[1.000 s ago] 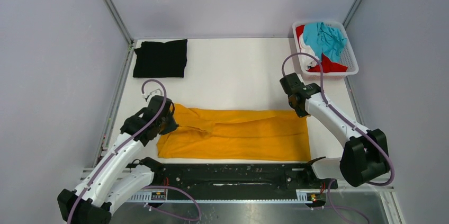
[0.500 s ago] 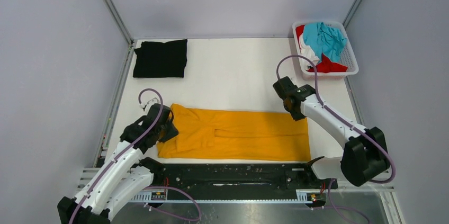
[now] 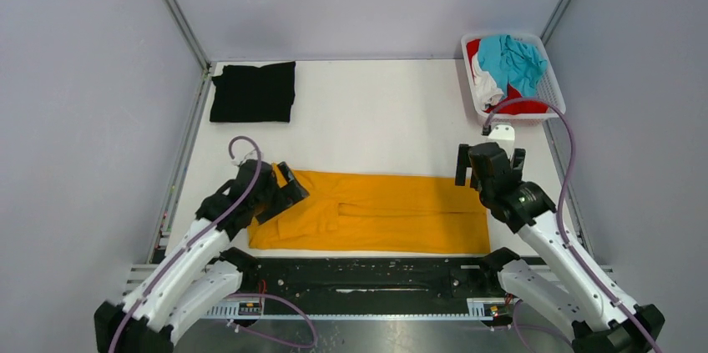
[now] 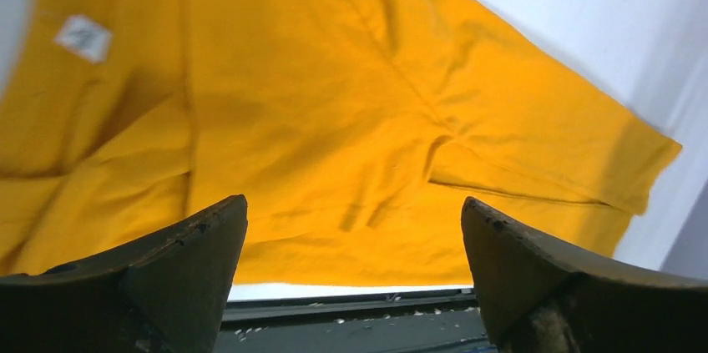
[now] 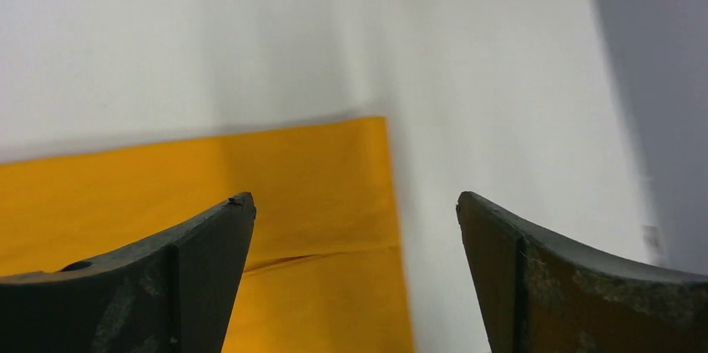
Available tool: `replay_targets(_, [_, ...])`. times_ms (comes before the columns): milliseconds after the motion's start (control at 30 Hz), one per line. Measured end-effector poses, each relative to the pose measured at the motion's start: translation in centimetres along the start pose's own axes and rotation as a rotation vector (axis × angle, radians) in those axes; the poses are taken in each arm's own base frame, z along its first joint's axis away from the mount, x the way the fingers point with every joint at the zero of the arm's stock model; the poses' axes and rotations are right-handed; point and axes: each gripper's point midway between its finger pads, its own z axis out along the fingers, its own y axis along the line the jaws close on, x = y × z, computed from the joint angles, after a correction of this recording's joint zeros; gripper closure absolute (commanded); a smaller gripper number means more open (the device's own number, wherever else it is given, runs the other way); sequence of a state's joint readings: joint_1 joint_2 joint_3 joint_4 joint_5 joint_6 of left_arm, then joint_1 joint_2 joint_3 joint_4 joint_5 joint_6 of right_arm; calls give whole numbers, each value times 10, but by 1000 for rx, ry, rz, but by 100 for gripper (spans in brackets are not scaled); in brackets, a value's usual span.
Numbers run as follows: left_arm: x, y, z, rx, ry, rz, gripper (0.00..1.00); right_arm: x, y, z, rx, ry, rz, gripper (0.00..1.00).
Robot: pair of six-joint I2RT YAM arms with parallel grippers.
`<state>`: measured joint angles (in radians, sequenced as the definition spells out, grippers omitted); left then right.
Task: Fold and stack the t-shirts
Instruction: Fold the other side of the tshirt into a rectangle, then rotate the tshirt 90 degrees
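Since the orange-yellow t-shirt is lying as a long band along the near edge of the table, the top external view is showing one arm working at each of its ends. The left gripper is hovering over the shirt's left end with its jaws spread and nothing between them. The right gripper is hanging just past the far right corner, equally wide and empty. That posture is suggesting a lengthwise fold now resting on its own, judging by the seam line running down the middle of the band. The black t-shirt is sitting folded at the far left corner, probably as the base of the stack. The teal t-shirt, red t-shirt and white t-shirt are waiting crumpled in the basket at the far right.

Seen from the left wrist, the cloth is filling the frame beneath the parted fingers, which are touching none of it. A sleeve is spreading flat toward the table edge, and a small label is showing near the collar side.

From the right wrist, the parted fingers are framing the shirt's squared corner and bare white table beside it, and they are holding nothing.
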<state>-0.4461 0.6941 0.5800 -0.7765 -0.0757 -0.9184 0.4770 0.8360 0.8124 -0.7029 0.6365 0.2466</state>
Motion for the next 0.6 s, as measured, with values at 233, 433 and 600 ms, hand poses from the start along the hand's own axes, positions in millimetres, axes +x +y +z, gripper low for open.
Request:
replay_targets(233, [10,-24,58,7,120,-18,1,17,74,23,-267,46,173,1])
replay_targets(433, [-2,-36,107,-1,143,-118,1,57,117,53,-326,254,122,1])
replay_targets(600, [-39,-75,147,46,108,-202,1,81,129,66,-323,361,93,1])
